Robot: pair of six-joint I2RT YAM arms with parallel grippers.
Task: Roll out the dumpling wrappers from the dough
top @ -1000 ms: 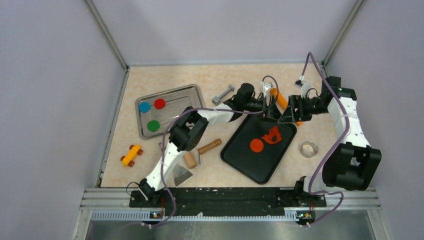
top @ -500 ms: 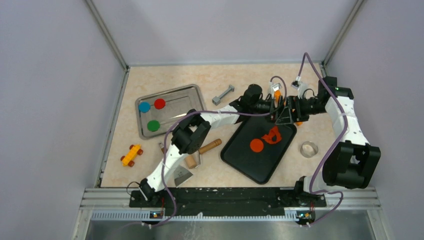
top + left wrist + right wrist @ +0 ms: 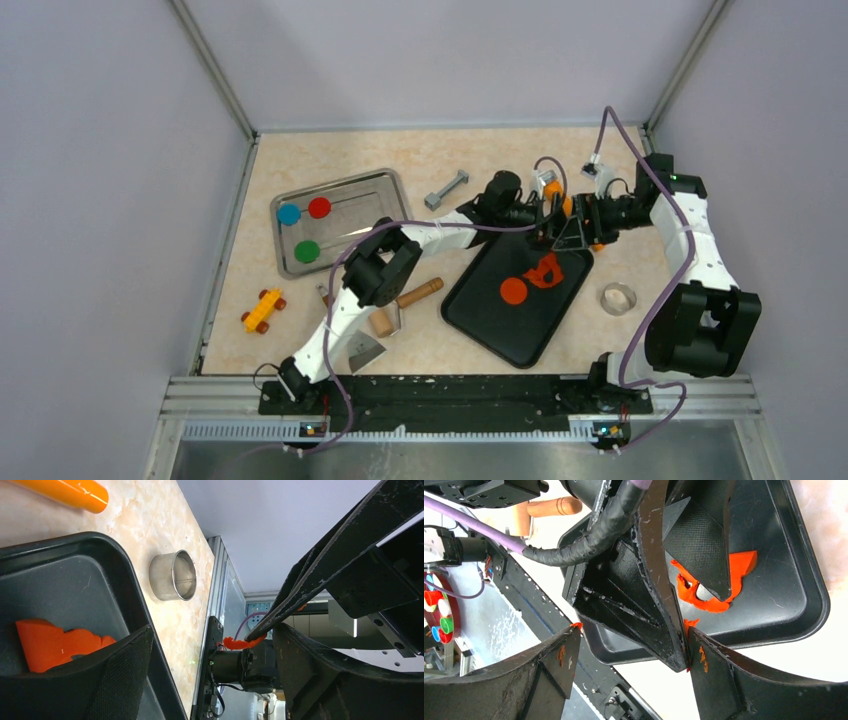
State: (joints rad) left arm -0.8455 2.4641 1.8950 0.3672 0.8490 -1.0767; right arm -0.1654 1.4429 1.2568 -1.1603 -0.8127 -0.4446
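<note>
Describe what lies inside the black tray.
One round orange-red wrapper and the ragged dough lie in the black tray; the left hand and right hand cover its far corner.

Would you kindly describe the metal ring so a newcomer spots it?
Find the black tray mid-table. Right of it, on the tabletop, stands a short metal ring. Unlike the long orange toy nearby, it is shiny and hollow.

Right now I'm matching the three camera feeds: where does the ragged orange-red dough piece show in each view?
Top external: ragged dough right of centre, at the far end of the black tray.
Left wrist: lower left, lying in the tray.
Right wrist: upper right of centre, partly hidden.
Shared landmark: the black tray beneath it.
</note>
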